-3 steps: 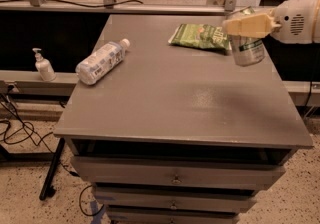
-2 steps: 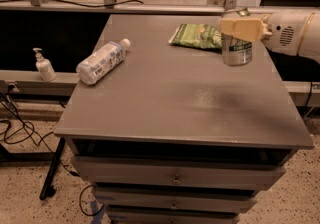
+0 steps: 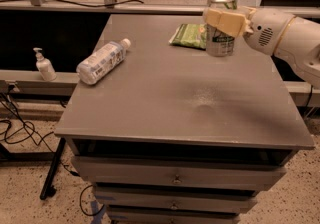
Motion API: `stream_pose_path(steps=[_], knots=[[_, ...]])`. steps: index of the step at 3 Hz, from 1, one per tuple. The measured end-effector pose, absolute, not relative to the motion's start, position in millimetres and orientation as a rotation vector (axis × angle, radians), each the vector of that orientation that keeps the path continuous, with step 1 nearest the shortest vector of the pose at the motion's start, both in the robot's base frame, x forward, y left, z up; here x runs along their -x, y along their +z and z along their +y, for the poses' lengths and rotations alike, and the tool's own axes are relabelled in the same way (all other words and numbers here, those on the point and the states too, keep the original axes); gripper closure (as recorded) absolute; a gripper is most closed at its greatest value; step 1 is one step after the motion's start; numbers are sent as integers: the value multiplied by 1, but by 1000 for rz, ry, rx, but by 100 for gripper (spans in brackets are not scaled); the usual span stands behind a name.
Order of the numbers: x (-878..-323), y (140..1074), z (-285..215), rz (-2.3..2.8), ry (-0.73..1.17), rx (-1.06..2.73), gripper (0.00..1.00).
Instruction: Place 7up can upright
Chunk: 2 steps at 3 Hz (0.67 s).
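The 7up can (image 3: 220, 42) is a silver can with green print. It is held upright over the back right of the grey table top (image 3: 165, 98), its base clear of the surface. My gripper (image 3: 223, 18) reaches in from the right on a white arm (image 3: 285, 33). Its cream fingers (image 3: 226, 19) are closed around the upper part of the can.
A flat green snack bag (image 3: 187, 35) lies just left of and behind the can. A clear plastic bottle with a white cap (image 3: 102, 61) lies on its side at the left of the table. A soap dispenser (image 3: 45, 65) stands on a ledge to the left. Drawers sit below the table top.
My gripper has carried the can to the left, closer to the snack bag. The can now is held upright above the table surface.
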<state>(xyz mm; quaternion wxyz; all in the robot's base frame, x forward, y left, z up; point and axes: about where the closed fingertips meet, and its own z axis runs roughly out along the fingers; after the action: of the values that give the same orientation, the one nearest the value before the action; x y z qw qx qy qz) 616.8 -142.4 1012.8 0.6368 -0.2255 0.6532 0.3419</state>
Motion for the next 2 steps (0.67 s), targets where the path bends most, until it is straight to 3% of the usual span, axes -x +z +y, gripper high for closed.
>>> stream_pose_path(steps=[2], knots=[[-603,1014,-139,1351,710,764,100]])
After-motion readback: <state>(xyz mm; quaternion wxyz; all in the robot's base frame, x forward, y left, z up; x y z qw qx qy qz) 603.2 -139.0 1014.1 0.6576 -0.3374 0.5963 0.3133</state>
